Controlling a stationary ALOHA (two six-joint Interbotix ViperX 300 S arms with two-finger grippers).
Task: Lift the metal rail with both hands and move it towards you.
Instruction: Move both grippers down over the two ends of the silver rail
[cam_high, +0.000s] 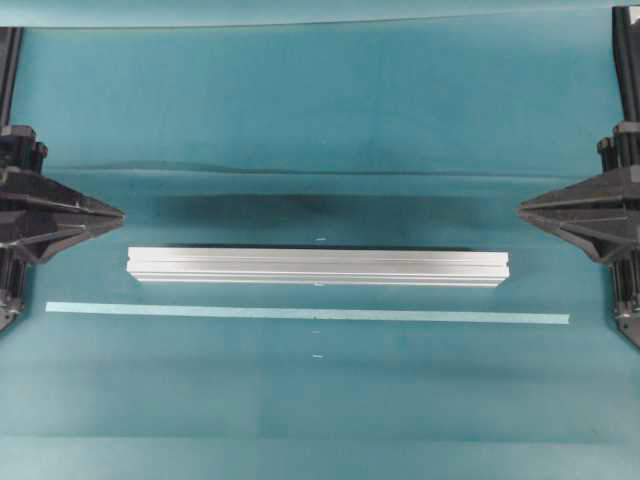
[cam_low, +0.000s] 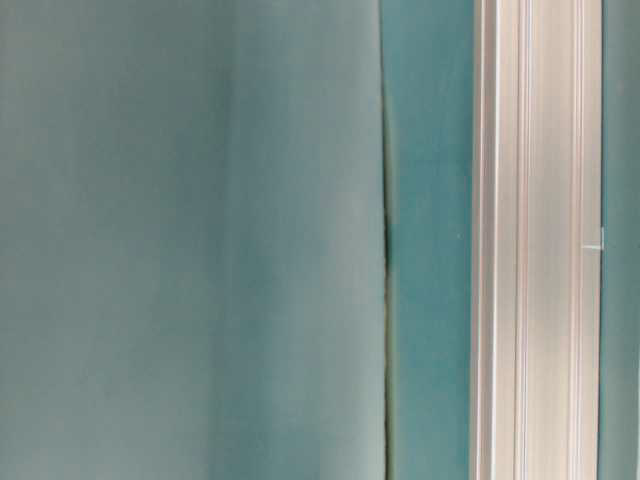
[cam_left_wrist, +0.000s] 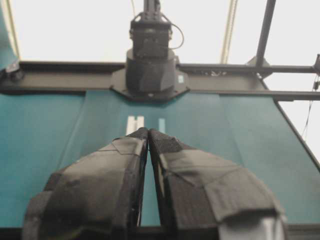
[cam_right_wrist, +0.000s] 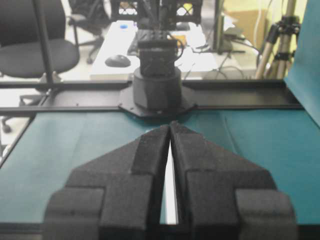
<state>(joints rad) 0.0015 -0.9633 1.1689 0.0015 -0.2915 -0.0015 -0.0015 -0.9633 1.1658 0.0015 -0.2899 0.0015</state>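
The metal rail (cam_high: 318, 266) lies flat on the teal cloth, running left to right across the middle, silver with lengthwise grooves. It also fills the right side of the table-level view as the rail (cam_low: 535, 240). My left gripper (cam_high: 120, 212) hovers beyond the rail's left end and a little further back, fingertips slightly apart and empty. My right gripper (cam_high: 521, 208) mirrors it off the right end, also slightly open and empty. From the left wrist, the left gripper (cam_left_wrist: 148, 131) points at the rail's end (cam_left_wrist: 135, 123). Through the right gripper (cam_right_wrist: 170, 125) a sliver of rail (cam_right_wrist: 171, 195) shows.
A thin pale-blue tape strip (cam_high: 300, 313) lies parallel to the rail, nearer the front edge. A cloth seam (cam_high: 320, 172) crosses behind the rail. Each wrist view faces the opposite arm's base (cam_left_wrist: 152, 65) (cam_right_wrist: 157, 85). A chair (cam_right_wrist: 35, 45) and desk stand off the table.
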